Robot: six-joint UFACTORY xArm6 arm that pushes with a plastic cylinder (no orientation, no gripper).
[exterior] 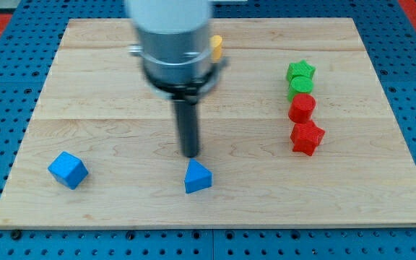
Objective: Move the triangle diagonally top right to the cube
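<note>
A blue triangle block (197,178) lies near the view's bottom centre of the wooden board (121,108). A blue cube (68,170) lies at the view's bottom left, far to the left of the triangle. My tip (191,154) stands just above the triangle's top edge in the view, very close to it or touching it. The arm's grey body hangs over the board's top centre.
At the view's right stands a column of blocks: a green star (301,71), a green block (300,87) under it, a red cylinder-like block (302,108) and a red star (307,138). A yellow block (216,48) peeks out behind the arm.
</note>
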